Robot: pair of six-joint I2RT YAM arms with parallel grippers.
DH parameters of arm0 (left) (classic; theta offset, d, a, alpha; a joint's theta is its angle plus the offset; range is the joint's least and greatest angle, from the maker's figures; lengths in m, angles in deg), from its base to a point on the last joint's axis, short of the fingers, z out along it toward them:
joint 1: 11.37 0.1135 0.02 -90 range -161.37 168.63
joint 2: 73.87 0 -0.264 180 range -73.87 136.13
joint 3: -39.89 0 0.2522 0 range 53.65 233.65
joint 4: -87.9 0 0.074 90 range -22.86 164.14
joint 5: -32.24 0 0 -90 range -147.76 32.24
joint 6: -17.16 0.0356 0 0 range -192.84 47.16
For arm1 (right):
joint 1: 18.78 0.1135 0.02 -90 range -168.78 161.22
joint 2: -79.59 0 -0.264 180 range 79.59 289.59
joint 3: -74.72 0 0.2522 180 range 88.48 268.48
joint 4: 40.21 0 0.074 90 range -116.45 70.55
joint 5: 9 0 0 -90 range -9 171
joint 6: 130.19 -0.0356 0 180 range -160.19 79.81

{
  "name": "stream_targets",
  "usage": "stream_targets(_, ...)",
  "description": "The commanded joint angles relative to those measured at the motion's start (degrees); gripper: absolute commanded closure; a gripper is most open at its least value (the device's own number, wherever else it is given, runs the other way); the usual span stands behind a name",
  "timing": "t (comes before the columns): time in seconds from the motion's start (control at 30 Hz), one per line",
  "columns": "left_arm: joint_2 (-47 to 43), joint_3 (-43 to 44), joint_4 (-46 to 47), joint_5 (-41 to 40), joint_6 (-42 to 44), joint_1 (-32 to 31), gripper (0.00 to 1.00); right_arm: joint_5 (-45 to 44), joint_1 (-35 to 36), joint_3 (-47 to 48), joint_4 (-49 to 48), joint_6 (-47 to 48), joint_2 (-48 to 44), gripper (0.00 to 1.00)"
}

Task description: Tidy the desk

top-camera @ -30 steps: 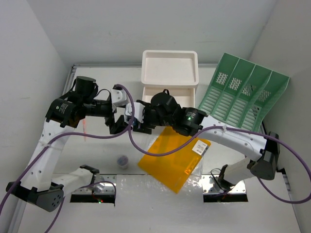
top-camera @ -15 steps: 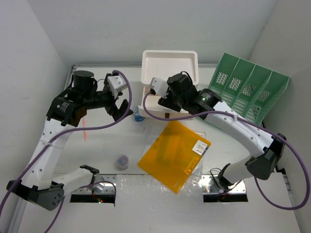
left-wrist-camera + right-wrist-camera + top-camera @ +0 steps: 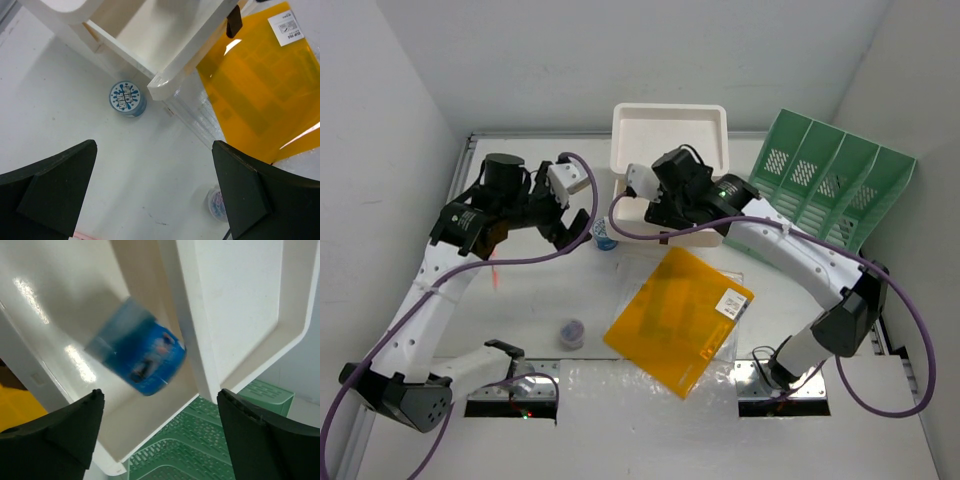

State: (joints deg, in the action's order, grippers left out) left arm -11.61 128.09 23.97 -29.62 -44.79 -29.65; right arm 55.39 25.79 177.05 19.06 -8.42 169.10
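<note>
Left wrist: left claw apart over blue-lidded tub on tabletop; likely light, rigid, so pinch its sides. Right claw apart.

We see the desk carrying a drawer box at top centre, a rack upper right, a folder mid-frame, a tub just left of the box, and a cup lower left.

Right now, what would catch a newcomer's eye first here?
The bright orange folder lying flat in the middle of the desk, in front of the white drawer box. Then the green file rack at the far right. The right wrist view shows a blurred blue container inside that box's lower tray.
</note>
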Motion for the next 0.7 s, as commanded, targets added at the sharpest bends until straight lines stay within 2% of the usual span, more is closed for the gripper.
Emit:
stream_targets(0.0, 0.6, -0.6, 0.7, -0.5, 1.6, 0.2, 0.0, -2.1, -0.4, 2.7, -2.3, 0.3, -2.8, 0.06)
stream_targets(0.2, 3.7, -3.7, 0.9, -2.5, 3.0, 0.9, 0.0, -1.6, -0.4, 2.8, -3.1, -0.3, -4.7, 0.04)
stream_targets(0.37, 5.4, -8.2, 7.2, 0.4, 5.3, 7.3, 0.01, -0.1, -0.4, 1.2, -6.0, -2.8, -8.5, 0.04)
stream_targets(0.5, 10.1, -13.3, 17.7, -1.1, 10.3, 7.9, 0.01, 3.9, -0.5, -1.9, -9.4, -5.2, -12.5, 0.04)
stream_targets(0.57, 10.9, -16.4, 21.2, 4.4, 15.4, 7.9, 0.0, 5.8, -0.4, -3.4, -10.5, -6.0, -15.0, 0.04)
stream_targets(0.67, 10.7, -22.5, 32.5, 8.9, 18.1, 7.7, 0.0, 8.4, -0.4, -7.2, -13.3, -6.6, -18.1, 0.04)
